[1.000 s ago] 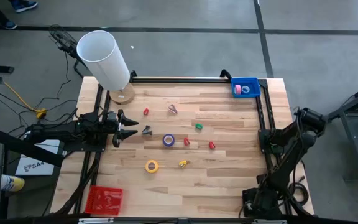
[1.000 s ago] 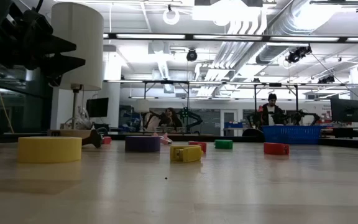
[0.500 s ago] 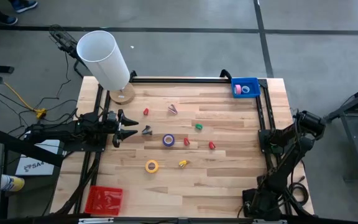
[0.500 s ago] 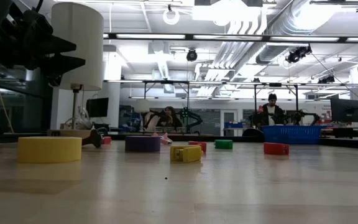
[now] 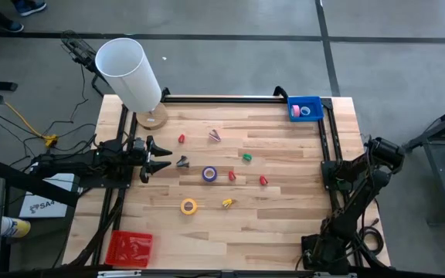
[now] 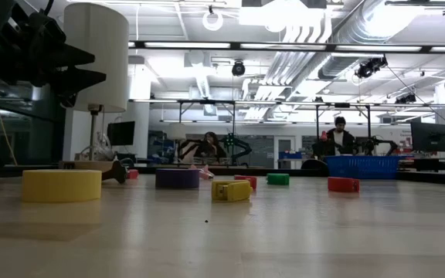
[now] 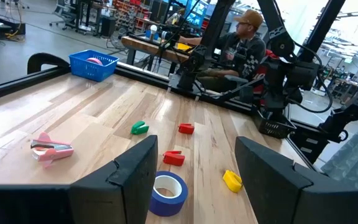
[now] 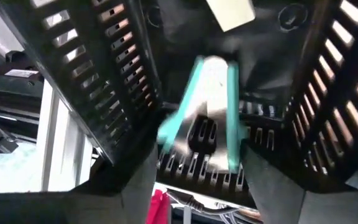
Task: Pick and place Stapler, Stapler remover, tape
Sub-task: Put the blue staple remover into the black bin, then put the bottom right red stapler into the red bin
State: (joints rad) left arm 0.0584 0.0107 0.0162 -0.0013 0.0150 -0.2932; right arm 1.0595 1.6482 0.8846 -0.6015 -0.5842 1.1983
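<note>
Jaws of my left gripper [image 5: 159, 159] stand apart and empty, hovering at the left table edge, pointed at the dark staple remover [image 5: 182, 162] just beside them. My right gripper [image 5: 338, 184] is folded back at the right table edge, and its fingers are part open.

Task status, judged from the layout:
- Done: the blue bin [image 5: 314, 103] at the far right corner holds a pink tape roll [image 5: 295, 112] and a blue one [image 5: 306, 112].
- Remaining: purple tape roll [image 5: 209, 174] and yellow tape roll [image 5: 188, 206], both near mid-table; pink stapler [image 5: 215, 136]; small red [image 5: 263, 180], green [image 5: 247, 157] and yellow [image 5: 227, 203] pieces scattered between.

A red tray [image 5: 129, 248] sits at the near left corner.
</note>
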